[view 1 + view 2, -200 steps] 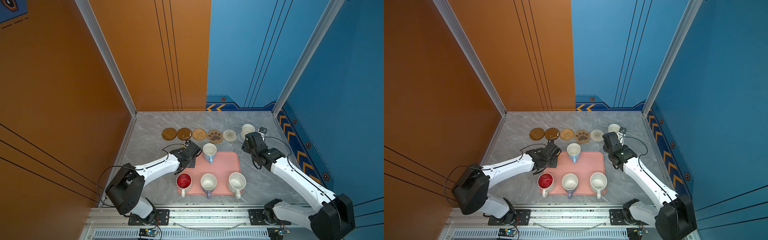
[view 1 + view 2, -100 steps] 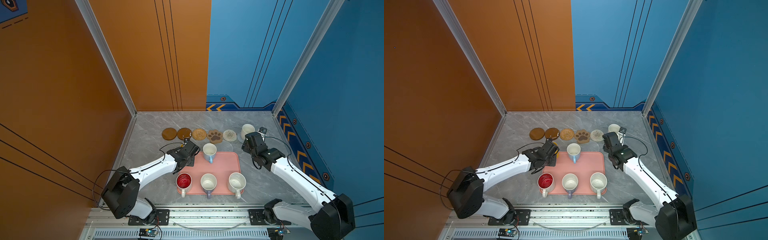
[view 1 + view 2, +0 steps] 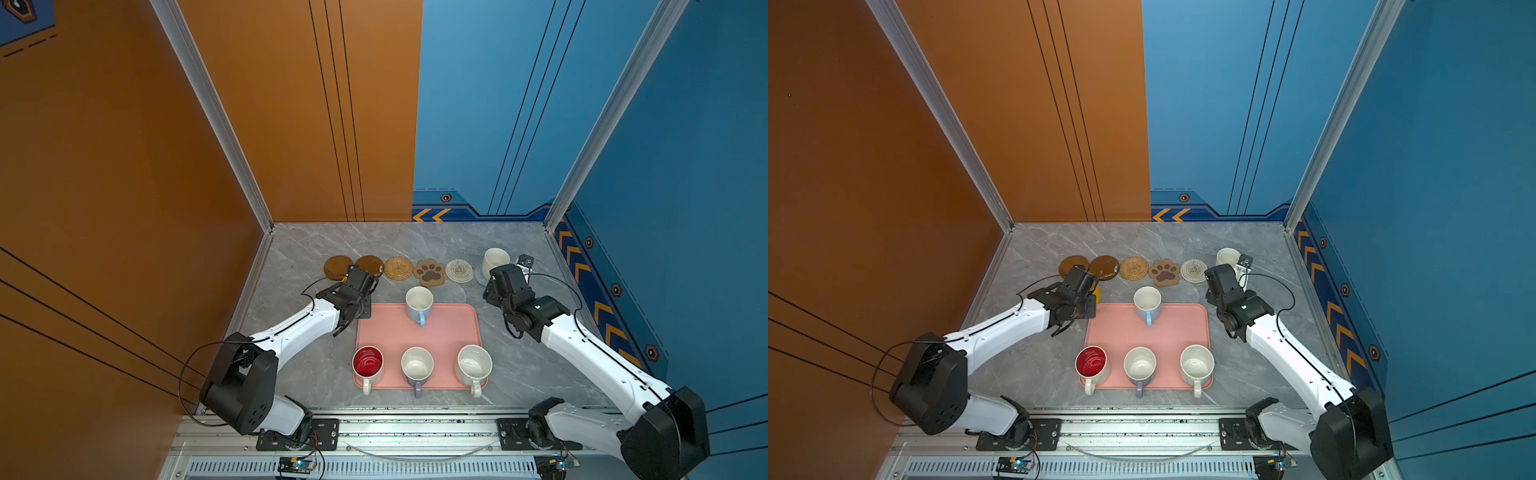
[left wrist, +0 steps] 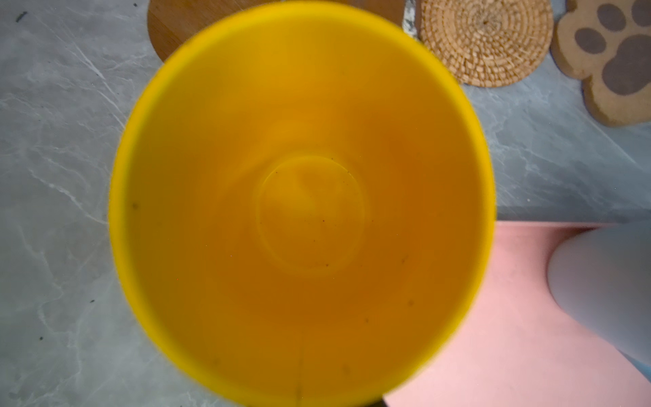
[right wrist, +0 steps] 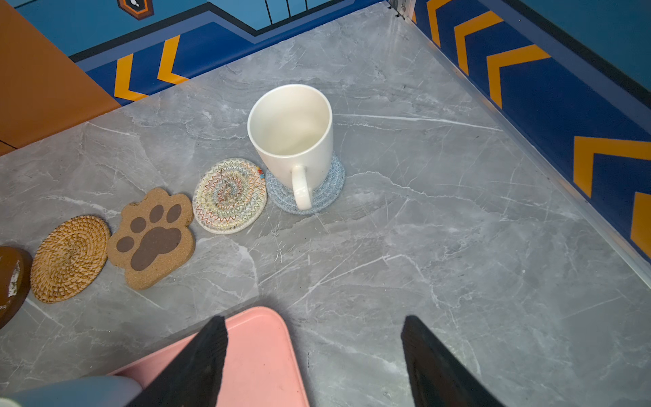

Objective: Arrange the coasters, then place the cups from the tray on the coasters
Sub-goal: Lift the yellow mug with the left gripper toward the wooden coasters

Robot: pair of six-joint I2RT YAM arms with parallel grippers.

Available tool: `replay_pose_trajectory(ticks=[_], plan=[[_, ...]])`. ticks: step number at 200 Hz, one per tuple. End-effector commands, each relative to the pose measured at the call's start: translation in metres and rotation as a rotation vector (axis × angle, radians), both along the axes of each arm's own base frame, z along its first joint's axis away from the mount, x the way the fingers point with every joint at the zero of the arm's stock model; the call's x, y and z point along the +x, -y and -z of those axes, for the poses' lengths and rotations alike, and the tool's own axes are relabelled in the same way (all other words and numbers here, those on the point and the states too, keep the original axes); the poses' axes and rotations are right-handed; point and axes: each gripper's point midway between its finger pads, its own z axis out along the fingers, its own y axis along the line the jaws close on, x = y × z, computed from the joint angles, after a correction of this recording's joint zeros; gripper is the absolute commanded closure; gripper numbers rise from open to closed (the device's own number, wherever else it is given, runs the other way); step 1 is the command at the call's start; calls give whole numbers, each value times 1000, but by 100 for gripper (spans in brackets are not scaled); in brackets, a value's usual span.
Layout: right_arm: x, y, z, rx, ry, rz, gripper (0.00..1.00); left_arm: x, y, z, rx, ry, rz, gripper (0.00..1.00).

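Observation:
The yellow cup (image 4: 303,204) fills the left wrist view and hangs above the table beside the tray's (image 3: 386,328) far left corner, near the dark brown coasters (image 3: 338,266) (image 3: 370,265). My left gripper (image 3: 360,286) is shut on it, its fingers hidden. In a row follow the tan woven (image 3: 398,268), paw (image 3: 431,272) and cream woven (image 3: 459,271) coasters. The plain white cup (image 5: 290,134) stands on the light blue coaster (image 5: 324,197). Above the tray's far right corner my right gripper (image 5: 313,338) is open and empty.
On the tray stand the light blue cup (image 3: 419,303) at the far edge and, along the near edge, the red-inside (image 3: 367,363), lavender (image 3: 417,365) and speckled white (image 3: 473,365) cups. Walls close the table on the left, back and right.
My left arm has carried the yellow cup off the tray's far left corner, towards the dark brown coasters. The right arm has not moved.

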Motion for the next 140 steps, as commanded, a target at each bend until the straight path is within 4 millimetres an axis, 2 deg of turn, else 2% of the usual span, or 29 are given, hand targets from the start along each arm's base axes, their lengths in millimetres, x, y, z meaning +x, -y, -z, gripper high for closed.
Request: replay_pose_trajectory(ticks=[1, 9, 13, 24, 78, 140], plan=[[2, -1, 6, 4, -9, -4, 24, 39, 1, -44, -56, 152, 1, 100], [2, -1, 6, 5, -8, -4, 23, 42, -3, -40, -47, 144, -2, 100], [2, -1, 5, 6, -7, -3, 24, 51, -3, -51, -53, 168, -4, 100], [3, -1, 5, 4, -7, -5, 23, 59, -7, -53, -46, 171, -9, 100], [5, -2, 5, -2, -13, -10, 23, 93, -34, -50, -48, 188, -86, 100], [8, -5, 3, 5, -13, -19, 23, 122, -48, -44, -53, 178, -129, 100]])
